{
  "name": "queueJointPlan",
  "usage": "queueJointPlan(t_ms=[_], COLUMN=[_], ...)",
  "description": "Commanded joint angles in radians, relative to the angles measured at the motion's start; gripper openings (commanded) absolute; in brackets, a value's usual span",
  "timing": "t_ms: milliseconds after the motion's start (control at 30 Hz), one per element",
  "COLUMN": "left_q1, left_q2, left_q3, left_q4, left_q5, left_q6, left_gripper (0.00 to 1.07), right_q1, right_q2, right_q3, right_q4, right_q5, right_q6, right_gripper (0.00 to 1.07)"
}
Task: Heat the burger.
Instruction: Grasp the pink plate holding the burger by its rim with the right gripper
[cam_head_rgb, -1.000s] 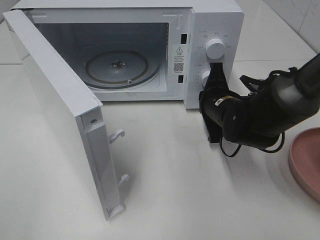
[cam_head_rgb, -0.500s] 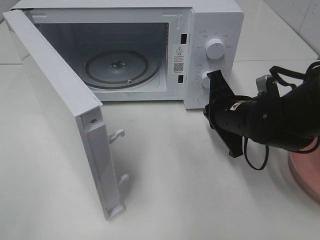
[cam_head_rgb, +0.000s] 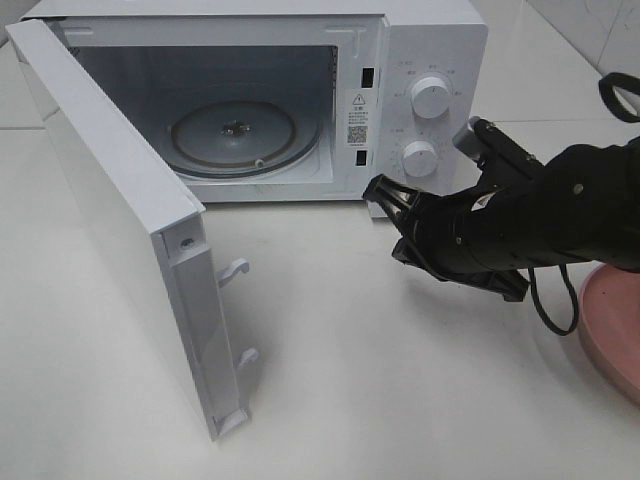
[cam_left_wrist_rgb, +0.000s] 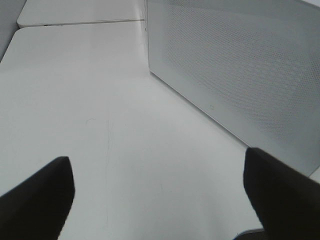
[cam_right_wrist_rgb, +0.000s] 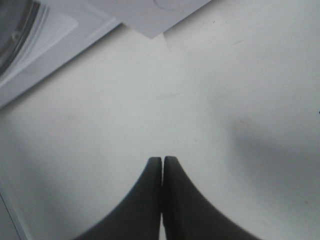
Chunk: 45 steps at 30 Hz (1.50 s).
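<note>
One microwave (cam_head_rgb: 430, 40) sits at upper centre of the high view on a white table (cam_head_rgb: 380, 400). Its door (cam_head_rgb: 110, 210) is swung wide open and runs from upper left down to lower centre-left. Two latch hooks stick out of the door's free edge. The cavity holds only a glass turntable (cam_head_rgb: 235, 135). Right of the cavity is the panel with an upper knob (cam_head_rgb: 430, 97) and a lower knob (cam_head_rgb: 420, 158).

The left gripper (cam_left_wrist_rgb: 156, 157) shows only in its own wrist view. Its fingers (cam_left_wrist_rgb: 45, 190) are spread wide with nothing between them, over bare table beside a perforated white panel.

The right gripper (cam_head_rgb: 378, 188) reaches in from the right, centre-right of frame. Its tips are low in front of the microwave, just below and left of the lower knob. Its fingers (cam_right_wrist_rgb: 150, 200) are pressed together and hold nothing. It is not touching the microwave.

A pink plate (cam_head_rgb: 612, 320) is cut off at the right edge. No view shows the burger, so I cannot tell where it is.
</note>
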<state>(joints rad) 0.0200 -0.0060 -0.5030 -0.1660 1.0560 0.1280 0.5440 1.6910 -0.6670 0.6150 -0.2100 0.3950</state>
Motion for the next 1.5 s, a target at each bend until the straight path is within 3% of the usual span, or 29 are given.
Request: queueJointPlan(t_ms=[33,433,600,633,867,933,967,1033,1133,1167,1200,1233,1300,1500], left_q1=[0.001,0.001,0.001,0.001,0.001,0.001,0.001,0.001,0.001,0.001,0.001,0.001,0.001,0.001], left_q2=[-0.021,-0.021,-0.021,-0.021,-0.021,-0.021,-0.021,-0.021,-0.021,-0.020,-0.020,-0.020,-0.020,-0.020], left_q3=[0.003,0.003,0.003,0.003,0.003,0.003,0.003,0.003,0.003,0.003,0.003,0.003,0.003,0.003], left_q4=[-0.008,-0.008,-0.008,-0.008,-0.008,-0.008,-0.008,-0.008,-0.008,-0.008,-0.008,-0.008,-0.008,-0.008], left_q5=[-0.016,-0.016,-0.016,-0.016,-0.016,-0.016,-0.016,-0.016,-0.016,-0.016,-0.016,-0.016,-0.016,-0.016], left_q6=[-0.001,-0.001,-0.001,-0.001,-0.001,-0.001,-0.001,-0.001,-0.001,-0.001,-0.001,-0.001,-0.001,-0.001], left_gripper=[0.84,0.84,0.84,0.84,0.84,0.84,0.84,0.84,0.84,0.84,0.84,0.84,0.84,0.84], right_q1=[-0.019,-0.170,-0.227,-0.242,-0.250,-0.250,-0.250,-0.250,-0.250,-0.250,-0.250,-0.250,-0.250,-0.317], right_q2=[-0.048,-0.171,-0.231,-0.252,-0.297,-0.308,-0.308,-0.309,-0.312,-0.314,-0.314,-0.314,-0.314,-0.314], right_q3=[0.000,0.000,0.000,0.000,0.000,0.000,0.000,0.000,0.000,0.000,0.000,0.000,0.000,0.000], right_q4=[-0.005,-0.061,-0.206,-0.289,-0.542,-0.647,-0.647,-0.737,-0.750,-0.775,-0.784,-0.784,-0.816,-0.822], right_q5=[0.157,0.525,0.673,0.729,0.838,0.879,0.879,0.912,0.914,0.907,0.902,0.902,0.881,0.860], right_q6=[-0.229,-0.518,-0.515,-0.496,-0.375,-0.299,-0.299,-0.233,-0.224,-0.223,-0.223,-0.223,-0.193,-0.150], right_gripper=[0.00,0.02,0.04,0.06,0.14,0.25,0.25,0.53,0.62,0.79,0.87,0.87,1.03,1.01])
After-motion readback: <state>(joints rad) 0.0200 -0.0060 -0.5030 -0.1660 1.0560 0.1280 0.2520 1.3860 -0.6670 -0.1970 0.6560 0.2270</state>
